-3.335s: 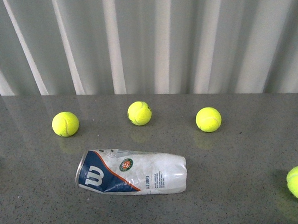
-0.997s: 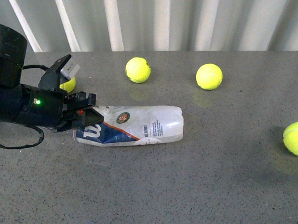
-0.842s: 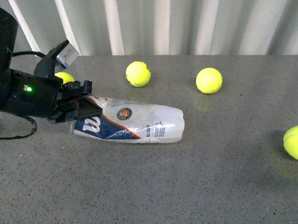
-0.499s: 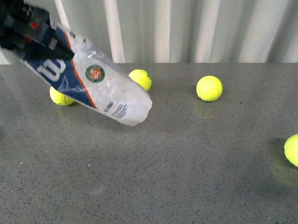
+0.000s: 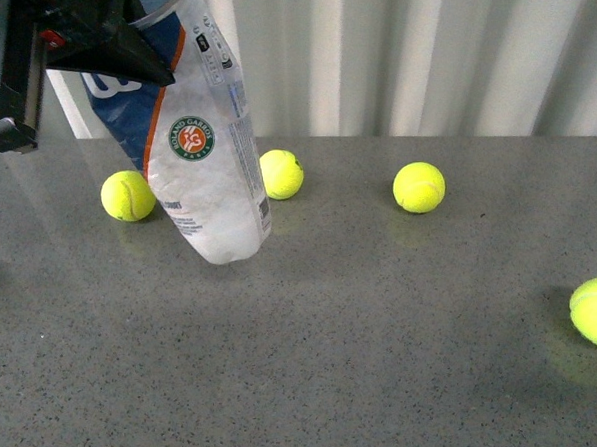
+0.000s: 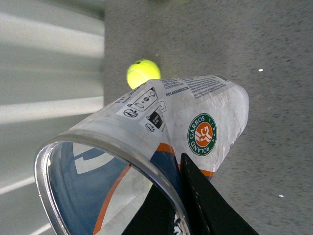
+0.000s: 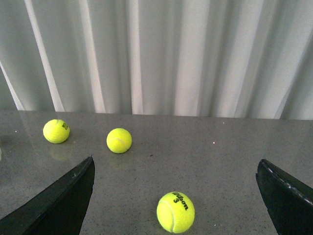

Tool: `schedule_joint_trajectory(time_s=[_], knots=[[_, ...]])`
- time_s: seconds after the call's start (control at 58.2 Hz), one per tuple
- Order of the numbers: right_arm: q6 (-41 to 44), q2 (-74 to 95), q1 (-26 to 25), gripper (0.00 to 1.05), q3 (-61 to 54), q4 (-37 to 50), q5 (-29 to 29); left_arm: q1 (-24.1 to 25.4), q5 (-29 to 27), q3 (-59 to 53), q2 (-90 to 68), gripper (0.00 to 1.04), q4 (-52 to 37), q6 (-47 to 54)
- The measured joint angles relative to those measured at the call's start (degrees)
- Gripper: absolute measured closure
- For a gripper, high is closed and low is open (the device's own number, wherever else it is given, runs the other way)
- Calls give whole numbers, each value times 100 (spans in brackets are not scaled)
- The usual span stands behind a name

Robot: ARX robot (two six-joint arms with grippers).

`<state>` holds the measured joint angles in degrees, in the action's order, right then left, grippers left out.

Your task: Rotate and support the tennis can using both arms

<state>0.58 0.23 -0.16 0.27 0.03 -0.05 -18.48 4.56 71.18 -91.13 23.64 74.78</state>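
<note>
While the black left gripper [image 5: 104, 43] clenches the metal-rimmed open end of the clear plastic tennis can [image 5: 202, 148] with its navy-orange-white label, the tube hangs steeply tilted, nearly upright. Its closed end sits low at the grey speckled table [image 5: 384, 329], between two yellow-green tennis balls [image 5: 128, 195]; whether it touches is unclear. The black right gripper [image 7: 175, 161] hovers over the table, jaws spread wide, holding nothing.

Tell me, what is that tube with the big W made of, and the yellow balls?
The tennis can looks like thin clear plastic: you can see through it, it shines, and it is crinkled. Its rim gleams silvery, so it is probably metal. The tennis balls look covered in fuzzy felt, dull with no shine.
</note>
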Motion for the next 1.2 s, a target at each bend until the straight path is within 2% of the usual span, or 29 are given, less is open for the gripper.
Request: schedule_joint_trajectory(time_s=[0.069,0.258,0.653,0.98,1.203], knots=[[-2,0,0,7,0,0,2,-83,-291,-168,-131,101,-511,216],[-2,0,0,7,-2,0,0,-208,-323,-745,-389,101,-949,313],[-2,0,0,7,-2,0,0,-291,-389,-1204,-516,101,-1425,415],[-2,0,0,7,0,0,0,-310,-372,-1303,-562,101,-1447,496],[-2,0,0,7,-2,0,0,-271,-356,-1300,-597,64,-1453,494]])
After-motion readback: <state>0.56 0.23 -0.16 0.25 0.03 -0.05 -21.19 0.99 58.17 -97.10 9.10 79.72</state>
